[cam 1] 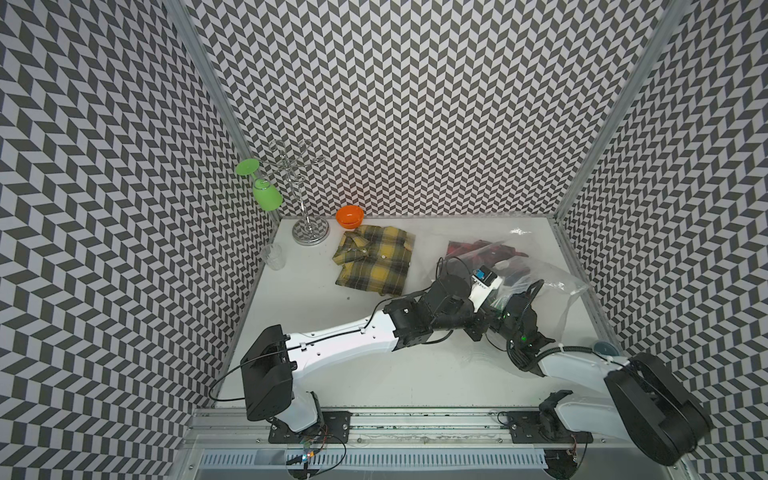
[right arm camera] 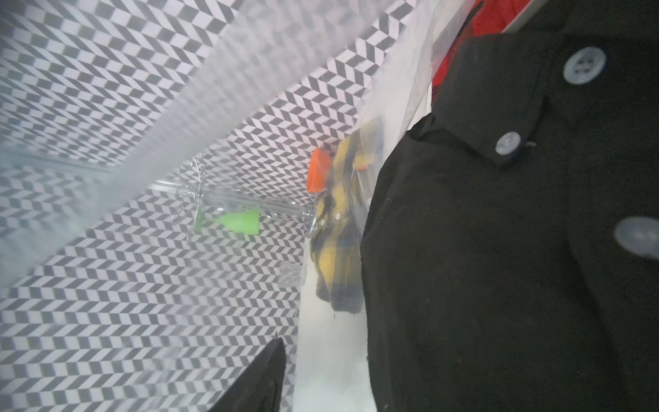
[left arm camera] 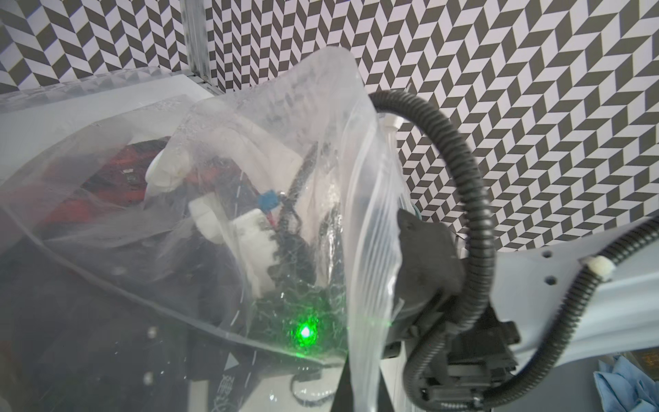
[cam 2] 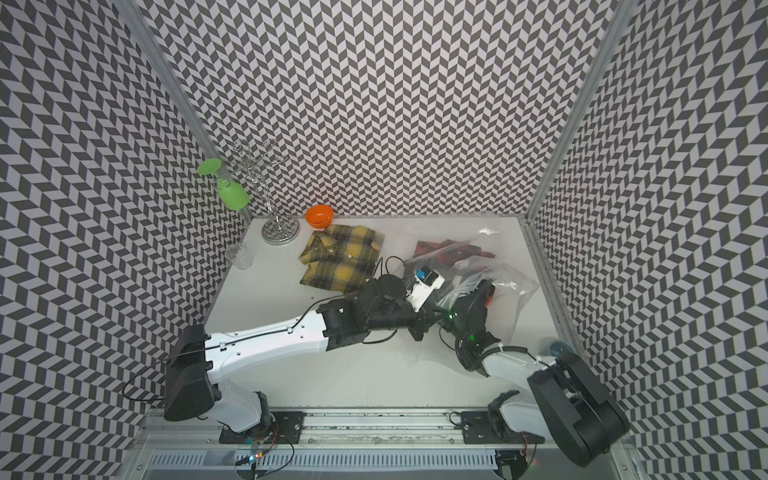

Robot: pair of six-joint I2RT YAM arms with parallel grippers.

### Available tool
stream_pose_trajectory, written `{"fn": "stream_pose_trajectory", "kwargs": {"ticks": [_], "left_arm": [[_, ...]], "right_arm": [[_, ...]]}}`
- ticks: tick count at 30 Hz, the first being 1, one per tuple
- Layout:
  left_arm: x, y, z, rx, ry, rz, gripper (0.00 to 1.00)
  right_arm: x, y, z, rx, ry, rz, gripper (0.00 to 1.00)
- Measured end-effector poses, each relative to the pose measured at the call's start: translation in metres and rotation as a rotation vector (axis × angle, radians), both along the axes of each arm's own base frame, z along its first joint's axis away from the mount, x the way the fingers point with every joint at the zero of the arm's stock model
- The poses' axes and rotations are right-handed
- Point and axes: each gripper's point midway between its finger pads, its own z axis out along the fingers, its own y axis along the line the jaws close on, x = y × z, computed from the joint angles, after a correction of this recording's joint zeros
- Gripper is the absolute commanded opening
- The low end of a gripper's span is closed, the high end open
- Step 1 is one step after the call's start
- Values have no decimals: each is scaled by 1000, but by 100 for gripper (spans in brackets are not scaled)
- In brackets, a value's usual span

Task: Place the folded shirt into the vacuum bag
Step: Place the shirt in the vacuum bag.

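Worktop (cam 1: 332,353): white, lying between chevron-patterned walls (cam 1: 415,104).
Standing at its rear-left: wire rack (cam 1: 309,232) carrying a hanging green goblet (cam 1: 267,196); orange bowl (cam 1: 350,217); clear cup (cam 1: 273,255).
Yellow plaid shirt (cam 1: 374,259): lying folded on the bare worktop, outside the vacuum bag (cam 1: 557,282).
Vacuum bag: lying rear-right, holding a red garment (cam 1: 465,249) and a black shirt (right arm camera: 499,249).
Left claw (left arm camera: 356,396): pinching the bag's film, jaws closed.
Right claw (left arm camera: 210,221): sitting inside the bag, just beside the black shirt; its jaws are open, but I cannot tell how wide they are standing.
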Motion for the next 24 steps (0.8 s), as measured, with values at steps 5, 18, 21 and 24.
{"fn": "stream_pose_trajectory", "kwargs": {"ticks": [5, 18, 21, 24], "left_arm": [[-1, 0, -3, 1, 7, -11, 0], [-16, -5, -11, 6, 24, -62, 0], [-24, -9, -16, 15, 27, -79, 0], [-27, -11, -18, 21, 29, -85, 0]], "right_arm": [[-23, -11, -11, 8, 77, 1, 72], [-32, -119, -53, 21, 229, -347, 70], [-24, -128, -68, -2, 291, -369, 70], [-14, -125, -71, -6, 309, -348, 62]]}}
